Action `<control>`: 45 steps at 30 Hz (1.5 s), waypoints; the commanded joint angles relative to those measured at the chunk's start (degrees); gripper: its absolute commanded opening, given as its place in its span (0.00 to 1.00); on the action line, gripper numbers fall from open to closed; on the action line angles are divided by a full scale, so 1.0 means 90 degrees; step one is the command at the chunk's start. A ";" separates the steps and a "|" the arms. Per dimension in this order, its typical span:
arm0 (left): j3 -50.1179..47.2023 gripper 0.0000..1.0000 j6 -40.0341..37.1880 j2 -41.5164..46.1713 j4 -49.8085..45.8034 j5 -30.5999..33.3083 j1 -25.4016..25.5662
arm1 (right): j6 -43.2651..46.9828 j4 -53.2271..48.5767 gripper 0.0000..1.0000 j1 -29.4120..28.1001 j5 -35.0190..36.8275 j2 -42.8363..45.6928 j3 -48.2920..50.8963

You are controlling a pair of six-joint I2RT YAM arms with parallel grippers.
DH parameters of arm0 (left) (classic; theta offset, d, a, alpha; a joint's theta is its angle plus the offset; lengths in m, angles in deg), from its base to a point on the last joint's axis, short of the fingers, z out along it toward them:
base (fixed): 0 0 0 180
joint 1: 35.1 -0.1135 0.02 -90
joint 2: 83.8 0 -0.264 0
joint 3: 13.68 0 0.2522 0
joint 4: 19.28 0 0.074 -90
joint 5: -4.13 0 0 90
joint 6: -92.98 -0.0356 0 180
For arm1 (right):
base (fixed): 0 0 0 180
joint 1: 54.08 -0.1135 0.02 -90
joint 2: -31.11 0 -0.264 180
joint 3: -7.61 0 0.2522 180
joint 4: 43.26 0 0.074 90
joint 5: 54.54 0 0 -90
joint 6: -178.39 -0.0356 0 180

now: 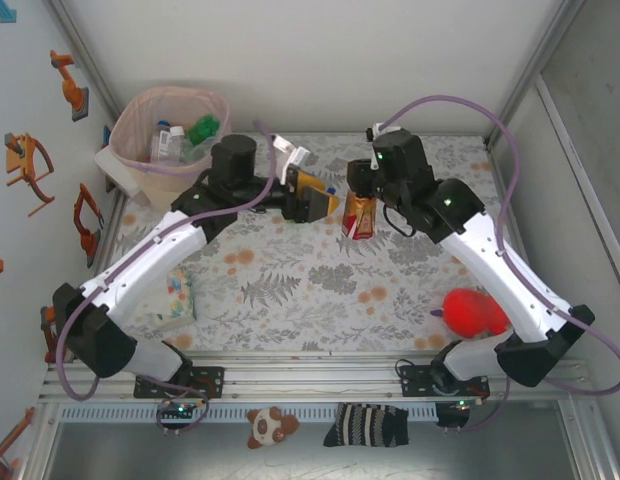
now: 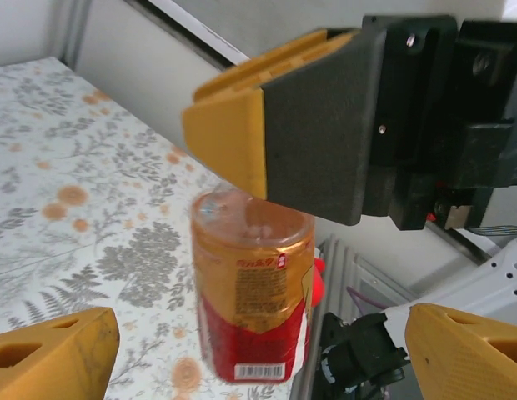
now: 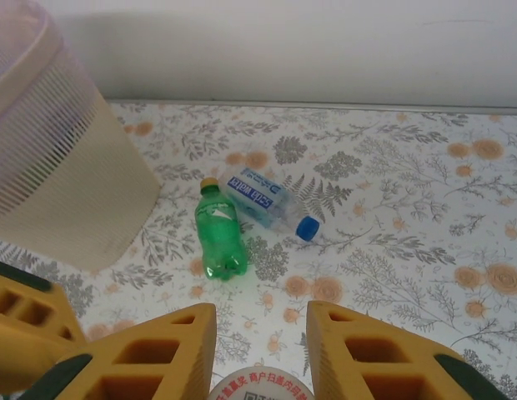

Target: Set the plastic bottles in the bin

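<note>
My right gripper point(image 1: 361, 199) is shut on a copper-coloured bottle point(image 1: 362, 217) with a red label, holding it off the table by its top. In the right wrist view the bottle's white cap point(image 3: 260, 385) sits between the yellow fingers point(image 3: 150, 354). My left gripper point(image 1: 312, 197) is open just left of this bottle. In the left wrist view the bottle point(image 2: 254, 292) hangs between and beyond its spread fingers point(image 2: 50, 354). A green bottle point(image 3: 219, 233) and a clear blue-labelled bottle point(image 3: 267, 202) lie on the table beside the pink bin point(image 3: 58, 167). The bin point(image 1: 130, 160) stands far left with several bottles inside.
A red plush toy point(image 1: 473, 310) lies near the right arm's base. A white box with coloured dots point(image 1: 178, 297) lies at the near left. White walls close the table at the back and on both sides.
</note>
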 commanded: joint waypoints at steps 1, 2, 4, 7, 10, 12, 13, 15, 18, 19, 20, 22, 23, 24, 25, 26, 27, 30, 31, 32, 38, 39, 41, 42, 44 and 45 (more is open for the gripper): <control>0.0306 0.89 -0.0197 -0.0213 0.0143 0.0057 0.0331 | -0.0309 0.0398 0.21 -0.0038 0.0333 0.0314 0.0221; 0.0361 0.89 -0.0235 -0.0306 0.0086 0.0158 0.0417 | -0.0328 0.0433 0.21 -0.0037 0.0366 0.0392 0.0254; 0.0556 0.89 -0.0406 -0.0494 -0.0232 0.0500 0.0581 | -0.0350 0.0472 0.21 -0.0038 0.0381 0.0488 0.0307; 0.1126 0.89 -0.0924 -0.0844 -0.1134 0.1144 0.0891 | -0.0379 0.0485 0.21 -0.0040 0.0395 0.0606 0.0331; 0.1466 0.87 -0.1057 -0.1154 -0.1488 0.1295 0.1026 | -0.0399 0.0490 0.21 -0.0037 0.0449 0.0724 0.0383; 0.1495 0.85 -0.1041 -0.1240 -0.1459 0.1280 0.1072 | -0.0400 0.0510 0.21 -0.0037 0.0491 0.0793 0.0425; 0.1506 0.83 -0.1048 -0.1268 -0.1424 0.1279 0.1100 | -0.0398 0.0500 0.21 -0.0038 0.0508 0.0823 0.0443; 0.1509 0.79 -0.1042 -0.1303 -0.1364 0.1263 0.1145 | -0.0398 0.0502 0.21 -0.0038 0.0550 0.0882 0.0469; 0.1481 0.73 -0.1067 -0.1315 -0.1251 0.1185 0.1190 | -0.0399 0.0500 0.21 -0.0043 0.0573 0.0937 0.0501; 0.1459 0.71 -0.1068 -0.1289 -0.1214 0.1146 0.1199 | -0.0400 0.0504 0.21 -0.0037 0.0575 0.0940 0.0504; 0.1436 0.70 -0.1063 -0.1272 -0.1154 0.1101 0.1208 | -0.0400 0.0501 0.21 -0.0037 0.0572 0.0954 0.0509; 0.1341 0.67 -0.1053 -0.1242 -0.1022 0.1018 0.1228 | -0.0401 0.0499 0.21 -0.0042 0.0579 0.0970 0.0513; 0.1299 0.65 -0.1039 -0.1220 -0.0962 0.0992 0.1229 | -0.0401 0.0492 0.21 -0.0037 0.0586 0.0990 0.0514; 0.1275 0.64 -0.1015 -0.1204 -0.0909 0.0977 0.1235 | -0.0402 0.0499 0.21 -0.0037 0.0598 0.1001 0.0525; 0.1254 0.63 -0.1004 -0.1203 -0.0881 0.0967 0.1238 | -0.0402 0.0507 0.21 -0.0037 0.0605 0.1018 0.0535; 0.1245 0.61 -0.0999 -0.1203 -0.0857 0.0972 0.1238 | -0.0401 0.0494 0.21 -0.0035 0.0608 0.1025 0.0535; 0.1244 0.60 -0.0999 -0.1208 -0.0861 0.0971 0.1236 | -0.0402 0.0496 0.21 -0.0037 0.0602 0.1029 0.0539; 0.1234 0.59 -0.0995 -0.1206 -0.0825 0.0986 0.1238 | -0.0397 0.0495 0.22 -0.0037 0.0610 0.1040 0.0533; 0.1227 0.59 -0.1007 -0.1200 -0.0816 0.0996 0.1238 | -0.0395 0.0490 0.23 -0.0038 0.0613 0.1051 0.0540; 0.1230 0.59 -0.1019 -0.1192 -0.0807 0.1015 0.1238 | -0.0398 0.0496 0.24 -0.0038 0.0626 0.1061 0.0542; 0.1215 0.58 -0.1034 -0.1128 -0.0848 0.1157 0.1210 | -0.0350 0.0408 0.48 -0.0037 0.0678 0.1151 0.0477; 0.1221 0.58 -0.1042 -0.1124 -0.0856 0.1184 0.1199 | -0.0339 0.0368 0.51 -0.0037 0.0722 0.1183 0.0468; 0.1227 0.58 -0.1040 -0.1081 -0.0871 0.1227 0.1144 | -0.0315 0.0299 0.54 -0.0038 0.0846 0.1267 0.0445; 0.1239 0.58 -0.1062 -0.1062 -0.0911 0.1248 0.1105 | -0.0288 0.0268 0.55 -0.0037 0.0919 0.1328 0.0440; 0.1282 0.58 -0.1109 -0.1018 -0.1035 0.1315 0.1039 | -0.0242 0.0222 0.56 -0.0037 0.1041 0.1443 0.0439; 0.1306 0.58 -0.1137 -0.0978 -0.1100 0.1346 0.0975 | -0.0215 0.0209 0.56 -0.0037 0.1113 0.1495 0.0441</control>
